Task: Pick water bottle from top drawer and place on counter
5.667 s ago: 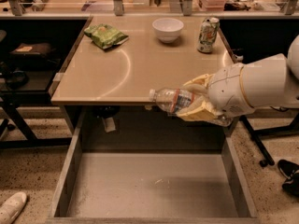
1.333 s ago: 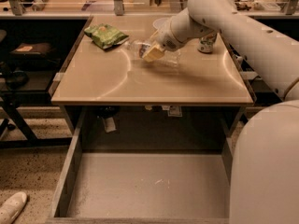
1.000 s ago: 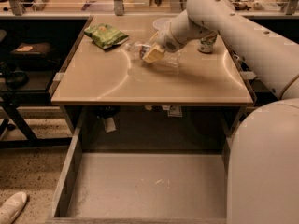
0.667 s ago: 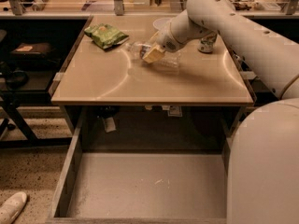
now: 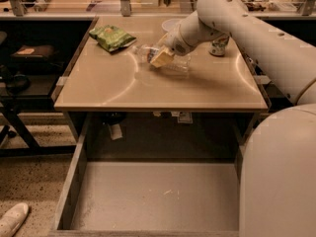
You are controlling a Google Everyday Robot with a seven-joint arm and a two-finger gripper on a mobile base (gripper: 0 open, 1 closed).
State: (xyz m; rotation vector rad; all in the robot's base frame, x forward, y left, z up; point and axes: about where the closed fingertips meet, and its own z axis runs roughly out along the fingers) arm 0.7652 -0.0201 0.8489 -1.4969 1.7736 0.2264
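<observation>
The water bottle (image 5: pixel 142 52) lies on its side low over the middle back of the beige counter (image 5: pixel 148 90), touching it or just above it. My gripper (image 5: pixel 160 57) is at the bottle, its tan fingers opening around the clear body, with the arm reaching in from the right. The grey top drawer (image 5: pixel 153 196) stands pulled out below the counter's front edge, and I see nothing in it.
A green chip bag (image 5: pixel 111 36) lies at the counter's back left. A white bowl (image 5: pixel 170 23) sits behind my gripper and a green-white can (image 5: pixel 218 46) at the back right. My white arm fills the right side. A shoe (image 5: pixel 12 218) shows at the bottom left.
Since 5.7 s ago my gripper has carried the bottle from the counter's front edge back to the middle of the counter. Over the last second nothing has visibly moved.
</observation>
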